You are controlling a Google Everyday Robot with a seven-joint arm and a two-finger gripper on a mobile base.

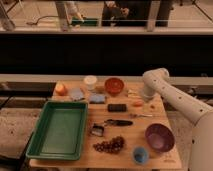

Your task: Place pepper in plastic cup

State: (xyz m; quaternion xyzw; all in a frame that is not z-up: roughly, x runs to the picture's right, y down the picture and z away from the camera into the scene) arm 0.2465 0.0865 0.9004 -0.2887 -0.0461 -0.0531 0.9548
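My one camera view looks down the length of a wooden table (100,161). The white arm (172,102) reaches in from the right and bends down over the table's far right part. The gripper (147,101) hangs at its end, low over the wood. Whether it is wide or narrow I cannot tell, because the wrist covers it from here.

The pepper (137,104) lies flat on the table just beside the gripper, on its left as I see it. It is a small orange-red sliver, and I cannot say for sure whether the two touch. A black block (116,107) lies a little further left of the pepper. The red-orange bowl (114,85) stands behind them, toward the far edge.

Two cups are in sight. A white cup (90,81) stands upright at the far edge, left of that bowl and well apart from the pepper. A small blue cup (140,154) stands at the near edge, just beside a purple bowl (159,137) (which of the two is the plastic one, I cannot tell).

A green tray (57,150) fills the left side, with a round orange fruit (60,89) behind it. A bunch of dark grapes (110,145) lies near the front edge.
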